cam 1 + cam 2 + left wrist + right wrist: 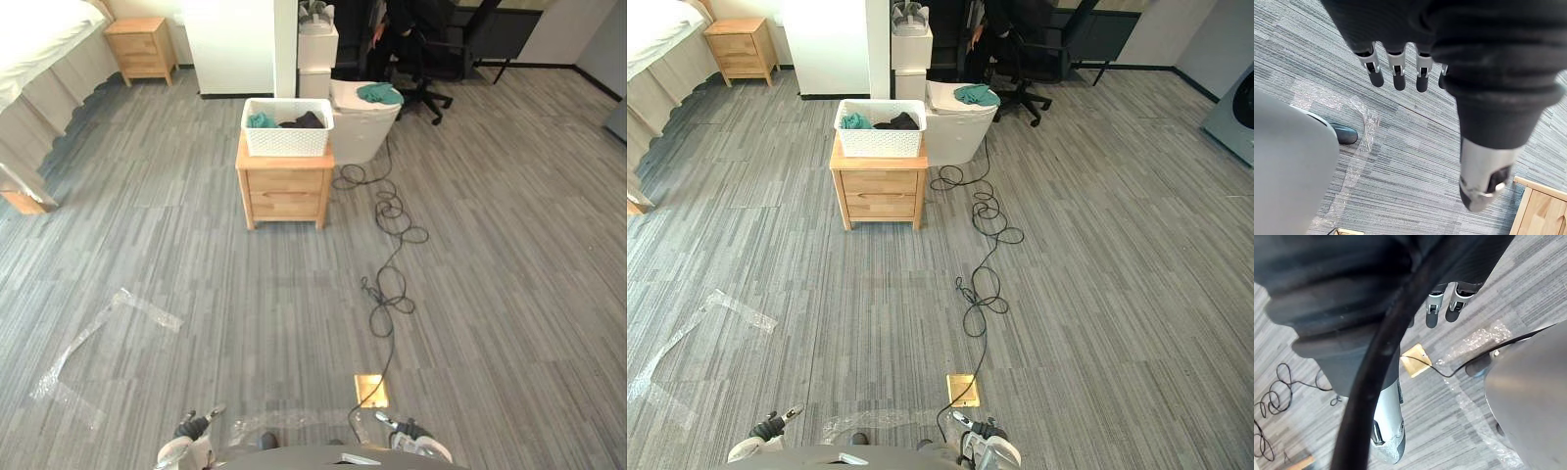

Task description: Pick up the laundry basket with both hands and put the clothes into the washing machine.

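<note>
The white laundry basket [287,127] stands on a wooden nightstand [284,186] across the floor, far ahead of me. Teal and dark clothes [302,121] lie in it. Just right of it is a white toilet with a teal cloth on its lid. A grey machine with a round door [1239,103] shows at the right edge. My left hand [1396,73] hangs low at my side with straight fingers and holds nothing. My right hand [1432,313] hangs the same way on the other side, over the floor.
A bed [39,59] and a second nightstand [142,47] are at the back left. A white cabinet [235,44] stands behind the basket, and a person sits on an office chair [431,59] at the back. A brass floor socket [370,390] and clear tape [98,338] lie near me.
</note>
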Robot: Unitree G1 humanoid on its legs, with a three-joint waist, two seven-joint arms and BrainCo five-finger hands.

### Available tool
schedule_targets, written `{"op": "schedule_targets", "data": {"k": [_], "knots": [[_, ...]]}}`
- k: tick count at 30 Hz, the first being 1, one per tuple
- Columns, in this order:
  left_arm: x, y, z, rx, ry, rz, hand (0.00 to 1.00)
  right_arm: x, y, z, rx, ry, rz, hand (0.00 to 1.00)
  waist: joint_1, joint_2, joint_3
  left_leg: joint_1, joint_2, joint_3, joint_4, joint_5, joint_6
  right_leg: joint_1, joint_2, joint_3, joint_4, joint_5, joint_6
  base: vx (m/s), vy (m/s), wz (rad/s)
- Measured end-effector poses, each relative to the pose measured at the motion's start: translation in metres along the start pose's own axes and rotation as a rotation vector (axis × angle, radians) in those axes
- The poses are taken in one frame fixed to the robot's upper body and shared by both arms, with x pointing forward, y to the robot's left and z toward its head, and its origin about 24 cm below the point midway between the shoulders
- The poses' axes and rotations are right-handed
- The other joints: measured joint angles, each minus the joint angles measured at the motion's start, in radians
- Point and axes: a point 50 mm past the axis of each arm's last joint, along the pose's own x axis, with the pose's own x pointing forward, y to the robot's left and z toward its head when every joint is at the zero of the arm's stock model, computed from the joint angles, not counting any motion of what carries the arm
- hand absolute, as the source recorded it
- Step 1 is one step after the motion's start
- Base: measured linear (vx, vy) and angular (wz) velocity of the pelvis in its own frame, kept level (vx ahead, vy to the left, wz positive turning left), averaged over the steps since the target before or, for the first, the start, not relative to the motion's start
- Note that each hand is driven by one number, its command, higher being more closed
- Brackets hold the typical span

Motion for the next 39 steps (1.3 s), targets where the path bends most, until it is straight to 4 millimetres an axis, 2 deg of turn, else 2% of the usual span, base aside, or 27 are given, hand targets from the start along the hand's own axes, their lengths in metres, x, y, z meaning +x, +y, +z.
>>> {"op": "schedule_targets", "data": {"k": [7,9,10,11,13,14,15,16,17,18,20,21,22,23,24,26,27,28,29,30,31,32,33,34,36,37,39], "knots": [[0.000,0.003,0.002,-0.035,-0.004,0.014,0.00,0.000,0.001,0.002,-0.001,-0.007,0.002,0.00,0.005,-0.005,0.012,-0.002,0.002,0.015,0.000,-0.006,-0.004,-0.008,0.000,0.010,0.007,0.000,0.001,-0.02,-0.037,-0.06],[0.001,0.001,0.006,-0.035,-0.015,0.009,0.00,0.000,0.002,0.003,-0.003,-0.009,0.005,0.00,0.020,-0.005,0.014,-0.019,0.005,0.047,0.000,-0.012,0.000,-0.045,0.002,0.031,0.027,-0.004,0.007,-0.04,-0.020,-0.28],[0.001,0.001,0.007,-0.036,-0.018,0.009,0.00,0.000,0.002,0.003,-0.003,-0.012,0.005,0.00,0.019,-0.007,0.015,-0.026,0.006,0.058,0.001,-0.018,0.007,-0.058,0.000,0.032,0.038,-0.013,0.014,0.00,0.000,0.00],[0.001,0.001,0.009,-0.047,-0.026,0.015,0.00,0.000,0.005,0.005,0.011,-0.024,0.007,0.00,0.018,-0.021,0.021,-0.034,0.006,0.122,0.002,-0.035,0.018,-0.097,-0.017,0.017,0.094,-0.052,0.040,0.00,-0.012,0.18],[0.001,0.003,0.010,-0.063,-0.032,0.021,0.00,-0.002,-0.001,0.000,0.034,-0.021,-0.014,0.00,0.014,-0.033,0.019,-0.028,0.006,0.164,0.007,-0.058,0.017,-0.127,-0.041,-0.015,0.173,-0.086,0.073,0.07,0.003,0.36],[0.002,0.001,0.012,-0.072,-0.036,0.026,0.00,-0.002,-0.001,0.002,0.060,-0.027,-0.020,0.00,0.016,-0.023,0.024,-0.030,0.011,0.157,0.002,-0.064,0.019,-0.204,-0.043,-0.045,0.349,-0.102,0.092,0.08,0.010,0.40],[0.002,0.001,0.012,-0.074,-0.033,0.038,0.00,-0.002,-0.001,0.006,0.081,-0.047,-0.023,0.00,0.017,-0.026,0.030,-0.022,0.019,0.141,0.011,-0.065,0.021,-0.325,-0.046,-0.074,0.600,-0.073,0.068,0.10,0.005,0.46],[0.002,0.004,0.015,-0.071,-0.039,0.047,0.00,-0.003,0.001,0.007,0.101,-0.058,-0.017,0.00,0.008,-0.034,0.039,-0.016,0.022,0.119,0.034,-0.071,0.028,-0.373,-0.050,-0.084,0.715,-0.043,0.058,0.12,-0.016,0.73],[0.003,0.008,0.020,-0.068,-0.050,0.067,0.00,-0.004,0.005,0.006,0.142,-0.055,-0.009,0.00,0.000,-0.050,0.064,-0.015,0.036,0.079,0.100,-0.114,0.029,-0.434,-0.051,-0.092,0.872,-0.052,0.061,0.23,-0.044,0.97],[0.003,0.009,0.021,-0.071,-0.048,0.074,0.00,-0.005,0.006,0.004,0.164,-0.055,-0.009,0.00,0.001,-0.057,0.064,-0.006,0.069,0.054,0.151,-0.159,0.017,-0.482,-0.062,-0.153,0.914,-0.073,0.051,0.23,-0.043,0.86],[0.003,0.009,0.020,-0.072,-0.044,0.076,0.00,-0.005,0.005,0.005,0.182,-0.060,-0.010,0.00,-0.001,-0.056,0.064,0.003,0.082,0.051,0.156,-0.180,0.002,-0.514,-0.086,-0.202,0.840,-0.075,0.053,0.24,0.015,0.26],[0.003,0.009,0.019,-0.067,-0.040,0.076,0.00,-0.005,0.003,0.005,0.217,-0.059,-0.020,0.00,-0.005,-0.054,0.064,0.026,0.084,0.052,0.155,-0.205,-0.014,-0.551,-0.117,-0.246,0.692,-0.064,0.042,0.29,0.026,-0.04],[0.003,0.009,0.018,-0.062,-0.036,0.076,0.00,-0.004,0.000,0.004,0.231,-0.055,-0.030,0.00,-0.009,-0.051,0.063,0.038,0.084,0.052,0.155,-0.212,-0.021,-0.560,-0.120,-0.256,0.618,-0.054,0.036,0.56,-0.031,-0.06],[0.003,0.006,0.017,-0.066,-0.032,0.068,0.00,-0.004,-0.009,-0.001,0.266,-0.027,-0.066,0.00,-0.021,-0.041,0.064,0.082,0.087,0.054,0.154,-0.233,-0.043,-0.555,-0.125,-0.290,0.382,0.011,0.030,0.72,-0.156,0.09],[0.003,0.003,0.016,-0.070,-0.029,0.062,0.00,-0.004,-0.013,-0.005,0.294,-0.003,-0.091,0.00,-0.028,-0.029,0.070,0.115,0.099,0.053,0.152,-0.257,-0.066,-0.547,-0.120,-0.305,0.295,0.046,0.016,0.78,-0.195,0.25],[0.001,0.000,0.004,-0.107,-0.001,0.062,0.00,-0.007,-0.028,-0.022,0.308,0.047,-0.141,0.00,-0.052,0.018,0.060,0.190,0.158,0.056,0.145,-0.314,-0.127,-0.548,-0.090,-0.324,0.295,0.081,-0.011,0.69,-0.245,0.46],[-0.001,0.004,-0.008,-0.120,0.025,0.075,0.00,-0.009,-0.035,-0.030,0.319,0.061,-0.160,0.00,-0.069,0.033,0.040,0.217,0.195,0.055,0.174,-0.342,-0.175,-0.547,-0.073,-0.323,0.347,0.090,-0.025,0.67,-0.274,0.49],[-0.002,0.007,-0.009,-0.122,0.026,0.080,0.00,-0.011,-0.036,-0.034,0.321,0.075,-0.164,0.00,-0.074,0.023,0.023,0.208,0.206,0.049,0.228,-0.360,-0.204,-0.539,-0.068,-0.324,0.355,0.095,-0.034,0.71,-0.366,0.46],[-0.003,0.011,-0.013,-0.148,0.037,0.095,0.00,-0.012,-0.043,-0.039,0.342,0.085,-0.184,0.00,-0.080,0.029,-0.004,0.166,0.258,0.028,0.391,-0.389,-0.224,-0.523,-0.039,-0.331,0.385,0.106,-0.076,0.69,-0.416,0.18],[-0.004,0.004,-0.019,-0.162,0.053,0.080,0.00,-0.011,-0.050,-0.032,0.344,0.058,-0.196,0.00,-0.077,0.090,-0.037,0.053,0.340,-0.007,0.615,-0.346,-0.182,-0.513,0.019,-0.360,0.393,0.053,-0.098,0.81,-0.510,-0.02],[-0.004,0.002,-0.019,-0.164,0.053,0.073,0.00,-0.009,-0.049,-0.024,0.340,0.033,-0.191,0.00,-0.072,0.109,-0.044,-0.028,0.371,-0.039,0.789,-0.233,-0.091,-0.489,0.054,-0.363,0.388,0.019,-0.119,0.67,-0.401,-0.27],[-0.004,0.001,-0.020,-0.171,0.055,0.072,0.00,-0.008,-0.046,-0.018,0.338,0.018,-0.183,0.00,-0.066,0.115,-0.041,-0.077,0.386,-0.053,0.888,-0.119,-0.051,-0.462,0.078,-0.357,0.373,0.005,-0.135,0.71,-0.379,-0.56],[-0.004,-0.002,-0.018,-0.181,0.049,0.063,0.00,-0.006,-0.040,-0.009,0.323,-0.002,-0.165,0.00,-0.046,0.116,-0.029,-0.158,0.415,-0.069,1.079,-0.006,-0.040,-0.384,0.124,-0.329,0.326,-0.007,-0.158,0.72,-0.352,-0.91],[-0.003,-0.002,-0.012,-0.178,0.025,0.057,0.00,-0.003,-0.030,0.000,0.301,-0.014,-0.141,0.00,-0.024,0.103,-0.012,-0.211,0.418,-0.062,1.244,-0.027,-0.037,-0.281,0.152,-0.285,0.268,-0.008,-0.171,0.83,-0.408,-0.99],[-0.002,0.004,0.001,-0.133,-0.025,0.062,0.00,-0.001,-0.013,0.012,0.270,-0.041,-0.094,0.00,-0.015,0.065,0.017,-0.282,0.397,-0.049,1.339,-0.076,-0.041,-0.146,0.159,-0.241,0.183,-0.006,-0.175,0.69,-0.339,-0.67],[-0.002,0.004,0.011,-0.109,-0.068,0.059,0.00,0.001,0.001,0.029,0.254,-0.081,-0.053,0.00,-0.001,0.048,0.026,-0.373,0.379,-0.018,1.321,-0.121,-0.054,-0.057,0.164,-0.197,0.119,-0.006,-0.174,0.45,-0.208,-0.61],[-0.001,-0.001,0.016,-0.116,-0.089,0.042,0.00,0.002,0.017,0.052,0.222,-0.139,-0.004,0.00,0.015,0.064,0.033,-0.486,0.361,0.039,1.183,-0.163,-0.073,0.010,0.169,-0.134,0.053,-0.018,-0.169,0.47,-0.112,-0.85]]}}
